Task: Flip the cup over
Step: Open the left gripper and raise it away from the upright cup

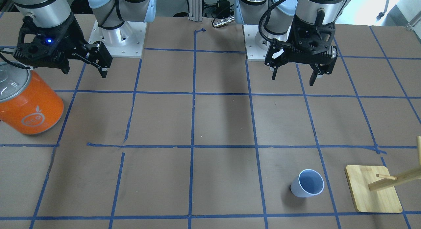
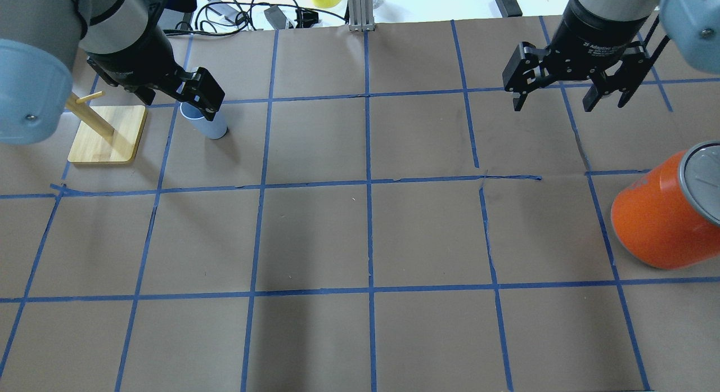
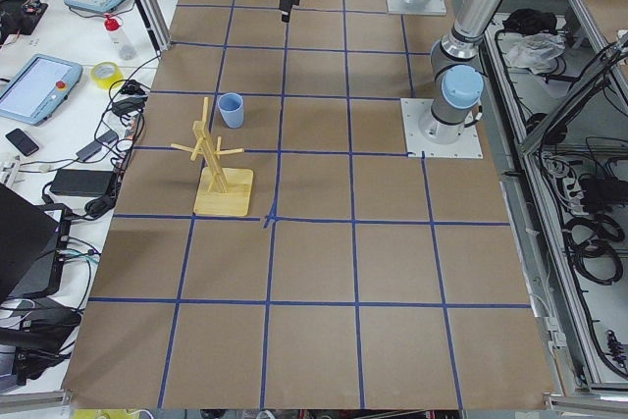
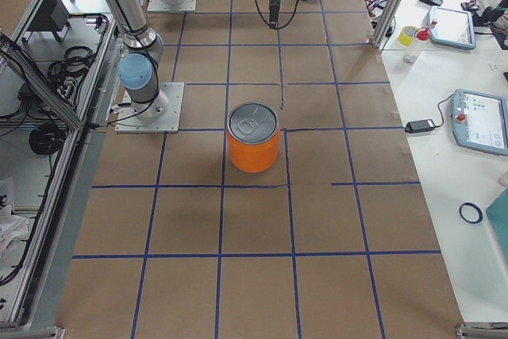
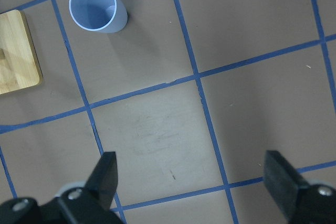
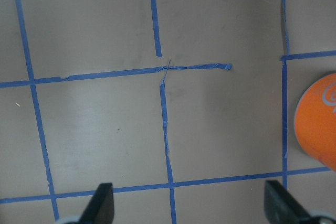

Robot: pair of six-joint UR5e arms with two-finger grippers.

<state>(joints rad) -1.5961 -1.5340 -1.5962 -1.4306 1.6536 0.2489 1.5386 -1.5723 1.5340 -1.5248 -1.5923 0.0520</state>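
The cup (image 1: 307,183) is a small pale bluish-white tumbler that stands on the brown table with its open mouth up. It also shows in the left wrist view (image 5: 97,11), in the exterior left view (image 3: 231,110), and in the overhead view (image 2: 214,127), partly behind my left gripper. My left gripper (image 1: 292,78) (image 2: 199,102) (image 5: 191,182) is open and empty, raised above the table on the robot's side of the cup. My right gripper (image 1: 85,69) (image 2: 554,105) (image 6: 189,205) is open and empty, high over the table's other half.
A large orange can (image 1: 31,104) (image 2: 664,217) (image 4: 254,144) with a silver lid stands below and beside my right gripper. A wooden peg stand (image 1: 373,189) (image 2: 109,133) (image 3: 221,174) stands next to the cup. Blue tape lines grid the table.
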